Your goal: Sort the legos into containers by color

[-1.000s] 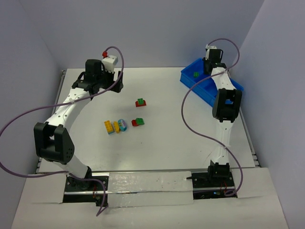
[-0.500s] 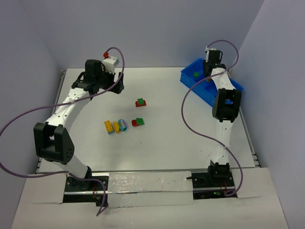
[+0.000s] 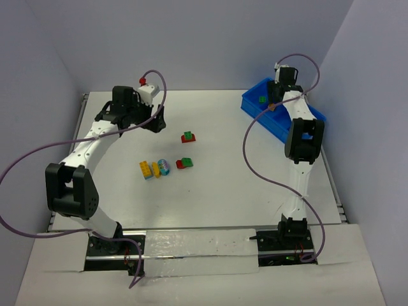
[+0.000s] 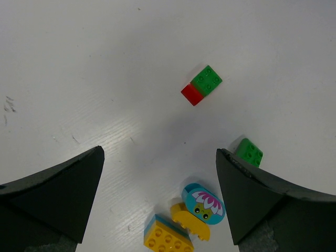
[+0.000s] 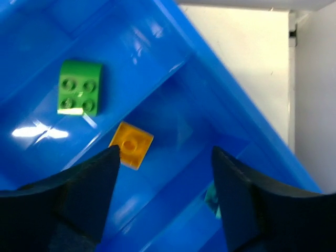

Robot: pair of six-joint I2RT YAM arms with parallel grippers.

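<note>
My right gripper (image 5: 165, 152) hangs open over the containers, the compartments of a blue bin (image 5: 173, 58). An orange lego (image 5: 131, 144) lies free on a compartment floor by the left fingertip. A green lego (image 5: 80, 87) lies in the neighbouring compartment, and a teal one (image 5: 211, 199) peeks out beside the right finger. My left gripper (image 4: 160, 153) is open above the table with nothing in it. Under it are a green-on-red lego (image 4: 202, 85), a green lego (image 4: 249, 152), a light blue oval lego (image 4: 203, 203), a yellow arch (image 4: 190, 222) and a yellow-on-blue lego (image 4: 168, 239).
The bin (image 3: 268, 125) stands at the table's far right corner, with the right gripper (image 3: 275, 95) above it. The loose bricks (image 3: 185, 162) lie mid-table, in front of the left gripper (image 3: 152, 121). Purple cables loop beside both arms. Walls enclose the table on three sides.
The right gripper has gone from shut to open over the bin, and the orange lego now lies loose below it. The left arm has shifted slightly down and back.
</note>
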